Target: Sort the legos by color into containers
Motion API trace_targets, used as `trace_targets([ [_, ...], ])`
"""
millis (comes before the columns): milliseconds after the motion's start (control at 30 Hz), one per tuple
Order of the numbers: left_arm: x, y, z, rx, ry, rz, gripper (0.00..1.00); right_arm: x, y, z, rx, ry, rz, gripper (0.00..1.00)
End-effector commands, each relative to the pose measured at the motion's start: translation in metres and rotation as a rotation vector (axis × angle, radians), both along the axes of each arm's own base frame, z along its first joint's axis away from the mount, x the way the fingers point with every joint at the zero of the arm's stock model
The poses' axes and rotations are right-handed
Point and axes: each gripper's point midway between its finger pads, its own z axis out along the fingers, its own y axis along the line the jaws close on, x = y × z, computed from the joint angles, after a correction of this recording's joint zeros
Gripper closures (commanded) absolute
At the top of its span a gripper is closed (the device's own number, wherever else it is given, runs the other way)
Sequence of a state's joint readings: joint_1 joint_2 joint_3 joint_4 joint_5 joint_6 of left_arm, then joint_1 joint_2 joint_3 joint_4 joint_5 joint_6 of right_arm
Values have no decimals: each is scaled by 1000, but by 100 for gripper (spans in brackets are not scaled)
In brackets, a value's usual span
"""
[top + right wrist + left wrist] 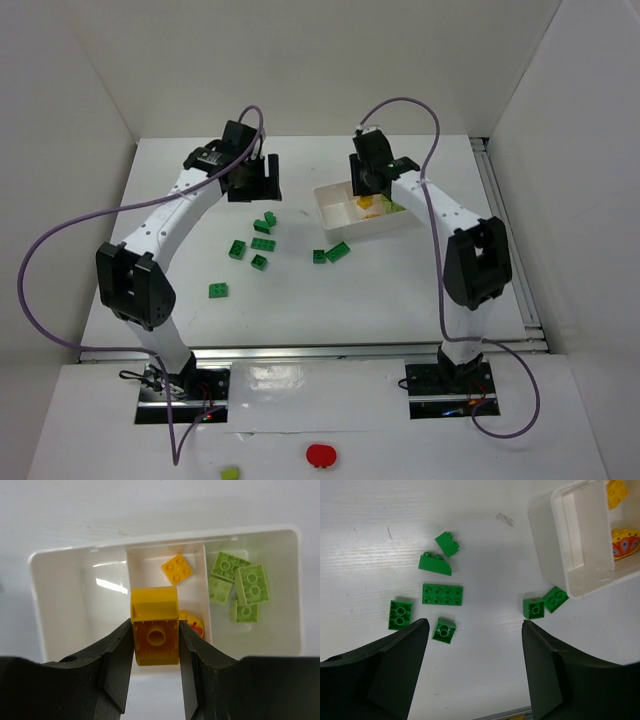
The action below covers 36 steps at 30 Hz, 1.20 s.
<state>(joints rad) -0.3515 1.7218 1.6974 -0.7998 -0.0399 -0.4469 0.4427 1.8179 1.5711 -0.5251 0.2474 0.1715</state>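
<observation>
My right gripper [156, 630] is shut on a yellow brick [155, 611] and holds it above the middle compartment of the white tray [165, 537]. That compartment holds a flat yellow brick [178, 569] and a rounded yellow piece [195, 623]. The right compartment holds several pale yellow-green bricks [240, 585]. The left compartment shows no bricks. My left gripper [474, 625] is open and empty above the table. Several dark green bricks [442, 594] lie below it, and two [534, 608] lie by the tray's corner [545, 540]. From above, the green bricks [263, 243] lie left of the tray [330, 205].
One green brick [219, 290] lies apart toward the near left. A red round object [320, 456] and a small pale green piece [230, 473] lie on the front ledge behind the arm bases. White walls enclose the table on three sides.
</observation>
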Motion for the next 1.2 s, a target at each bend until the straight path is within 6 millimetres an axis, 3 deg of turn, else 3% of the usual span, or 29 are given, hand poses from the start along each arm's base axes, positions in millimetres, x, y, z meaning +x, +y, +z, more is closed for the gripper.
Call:
trace_targets([
  [0,-2,7,-20,14,63,10,16,33,-8,1,-1,-30,-51,66],
  [67,-3,7,-32,26,99,10,16,38,-11,-14,-12,-5,-60,66],
  [167,-4,9,-42,48,132,17,16,41,-10,-16,-20,-4,-54,61],
  [267,1,12,-49,52,147,26,14,38,-11,-20,-24,6,-54,38],
  [300,5,12,-56,60,160,41,14,37,-12,-23,-21,15,-60,24],
  [367,10,12,-63,67,172,55,13,35,-18,-19,-39,0,-82,13],
  [400,15,13,-71,85,188,63,13,33,-14,-7,-36,-24,-78,11],
  [500,25,15,-81,111,199,97,14,21,-13,3,-44,-50,-77,11],
  [533,32,14,-87,121,204,102,16,15,-15,18,-30,-76,-78,11],
  [600,39,15,-94,133,212,130,18,0,-10,16,-25,-71,-62,13],
  [633,48,14,-90,133,191,136,19,-6,-13,27,-15,-89,-63,13],
  [800,69,9,-116,192,198,168,30,-43,-18,18,-26,-44,-65,13],
  [833,71,11,-120,202,206,181,31,-51,-16,25,-21,-52,-53,13],
  [900,74,8,-126,228,207,183,33,-75,-3,13,-24,-6,24,13],
  [967,76,8,-138,237,227,181,33,-97,10,16,-16,-6,110,13],
  [1000,76,7,-136,232,227,189,35,-114,27,5,-3,12,178,13],
  [1167,73,10,-149,248,252,200,35,-151,58,-15,79,85,226,11],
])
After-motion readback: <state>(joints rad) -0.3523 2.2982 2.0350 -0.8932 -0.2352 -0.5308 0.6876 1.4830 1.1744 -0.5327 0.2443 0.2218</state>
